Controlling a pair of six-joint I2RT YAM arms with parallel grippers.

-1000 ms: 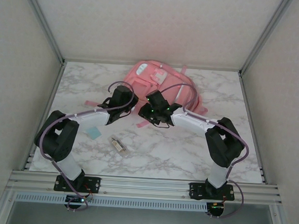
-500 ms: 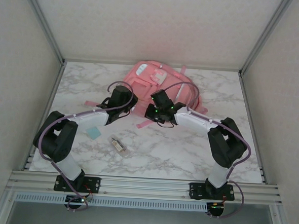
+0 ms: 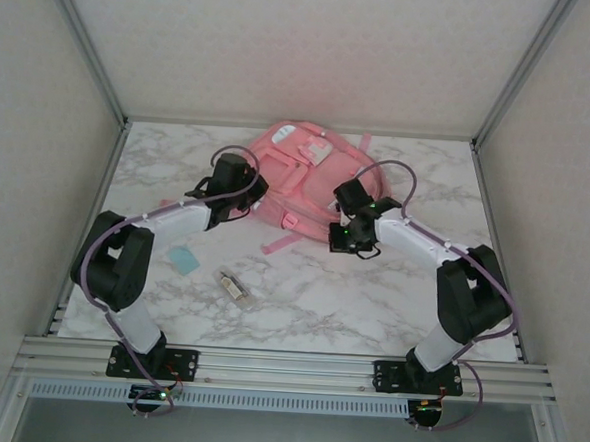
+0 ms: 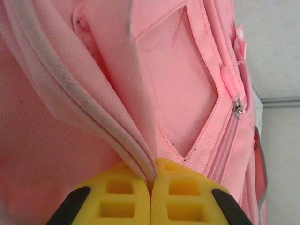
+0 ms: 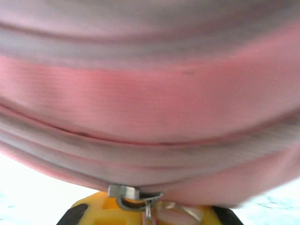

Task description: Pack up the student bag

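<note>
Packing looks barely begun: student bag lies at the table's far centre, left gripper clamped on a fold of its fabric, right gripper pinched shut on its metal zip pull. Blue square and silvery object wait outside.

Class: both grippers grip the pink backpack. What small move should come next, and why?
Probably tug with the right gripper to run the metal zipper pull it pinches, since the left gripper clamps a fold of the student bag, bracing it.
</note>
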